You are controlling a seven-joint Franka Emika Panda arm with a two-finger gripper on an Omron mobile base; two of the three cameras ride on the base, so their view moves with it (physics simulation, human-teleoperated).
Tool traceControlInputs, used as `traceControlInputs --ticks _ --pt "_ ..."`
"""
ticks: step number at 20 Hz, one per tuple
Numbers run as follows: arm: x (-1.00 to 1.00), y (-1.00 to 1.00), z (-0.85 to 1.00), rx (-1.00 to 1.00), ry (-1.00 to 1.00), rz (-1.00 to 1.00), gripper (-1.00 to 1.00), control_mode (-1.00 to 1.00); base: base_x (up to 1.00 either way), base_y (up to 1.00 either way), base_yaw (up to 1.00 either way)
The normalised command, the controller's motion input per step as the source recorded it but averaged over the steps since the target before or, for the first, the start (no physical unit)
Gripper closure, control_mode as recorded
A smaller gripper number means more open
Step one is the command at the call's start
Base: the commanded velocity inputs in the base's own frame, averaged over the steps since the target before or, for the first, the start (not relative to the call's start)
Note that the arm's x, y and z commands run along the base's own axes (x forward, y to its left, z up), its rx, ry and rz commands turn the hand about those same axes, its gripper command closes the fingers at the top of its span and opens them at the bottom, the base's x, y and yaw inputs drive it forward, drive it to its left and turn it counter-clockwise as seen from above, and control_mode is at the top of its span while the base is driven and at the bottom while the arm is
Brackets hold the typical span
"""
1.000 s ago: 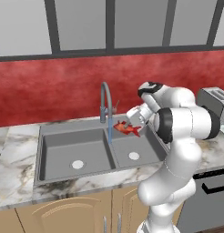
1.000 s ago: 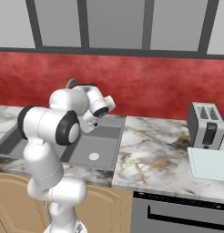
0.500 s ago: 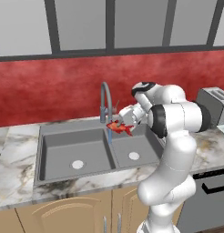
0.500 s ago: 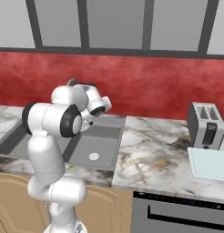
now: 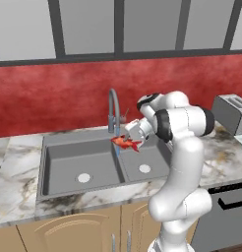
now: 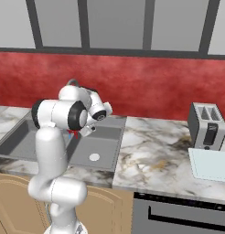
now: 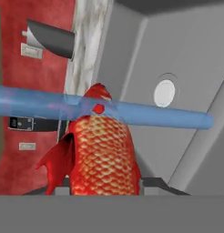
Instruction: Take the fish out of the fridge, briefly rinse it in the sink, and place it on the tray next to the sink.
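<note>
Fish (image 7: 101, 150) clamped in gripper (image 5: 133, 134), held over sink (image 5: 83, 162) under faucet (image 5: 113, 109) – water stream (image 7: 132, 113) crosses its head. Risk: wet fish slips from fingers – falls in basin before tray (image 6: 210, 163).

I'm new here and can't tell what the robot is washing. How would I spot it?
Find the dark grey two-basin sink under the red wall, then its arched faucet. Just below the spout, the robot's hand holds a small fish in the blue stream of water. It is the only red-orange, scaly thing there.
</note>
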Motion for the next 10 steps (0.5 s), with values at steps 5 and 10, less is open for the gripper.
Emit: traceControlInputs --ticks 5,10 --pt "-0.31 0.0 -0.09 0.0 0.0 0.0 1.0 -1.0 0.0 0.0 0.0" --pt "0.22 0.0 -0.04 0.0 0.07 -0.06 1.0 -1.0 0.0 0.0 0.0"
